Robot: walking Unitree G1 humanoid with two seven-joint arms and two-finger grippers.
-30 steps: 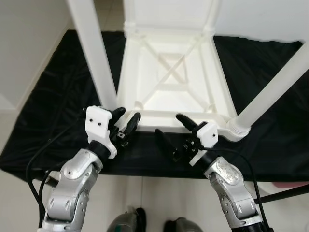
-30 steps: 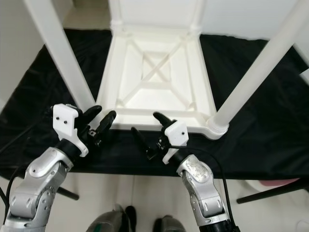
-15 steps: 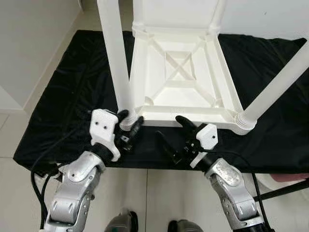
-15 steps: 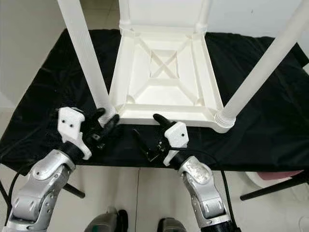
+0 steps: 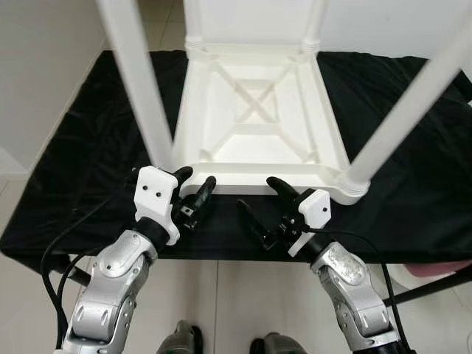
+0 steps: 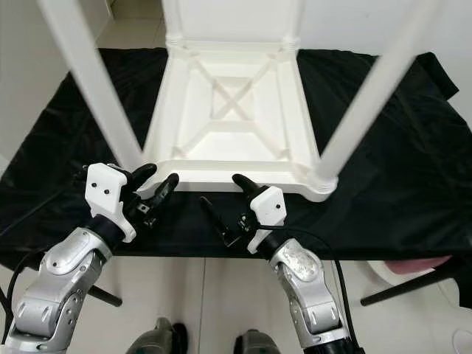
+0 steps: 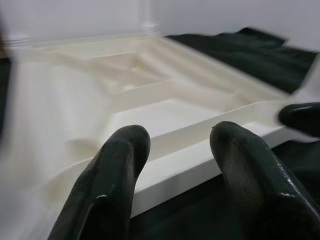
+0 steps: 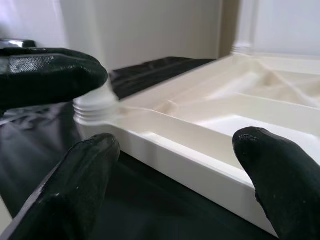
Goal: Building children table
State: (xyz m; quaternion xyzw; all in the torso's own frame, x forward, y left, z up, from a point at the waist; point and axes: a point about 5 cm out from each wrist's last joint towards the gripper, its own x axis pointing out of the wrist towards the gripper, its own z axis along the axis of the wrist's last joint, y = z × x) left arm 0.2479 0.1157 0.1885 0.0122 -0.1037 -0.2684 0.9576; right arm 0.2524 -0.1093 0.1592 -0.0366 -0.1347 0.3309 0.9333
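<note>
A white children's table [image 5: 221, 158] lies upside down on a black cloth [image 5: 81, 169], its legs pointing up. The near left leg [image 5: 140, 88] and the near right leg [image 5: 402, 110] rise from the front corners. My left gripper [image 5: 192, 184] is open just in front of the near rim, close to the foot of the near left leg. My right gripper [image 5: 257, 193] is open too, before the middle of that rim [image 5: 243, 178]. In the left wrist view the fingers [image 7: 117, 170] frame the white rim [image 7: 200, 160] with nothing between them. The right wrist view has the rim [image 8: 175, 150] between open fingers [image 8: 272, 175].
The cloth-covered surface ends just below my grippers, with pale floor tiles [image 5: 221, 295] beneath. A white wall [image 5: 37, 66] stands on the left. Something pink [image 5: 441, 269] and a dark stand leg [image 5: 431, 291] sit low on the right. Two far legs [image 5: 193, 22] stand at the back.
The whole picture has swung and shifted, so the camera moved. Both grippers stay open at the near rim; the left one now sits a little clear of the near left leg's foot.
</note>
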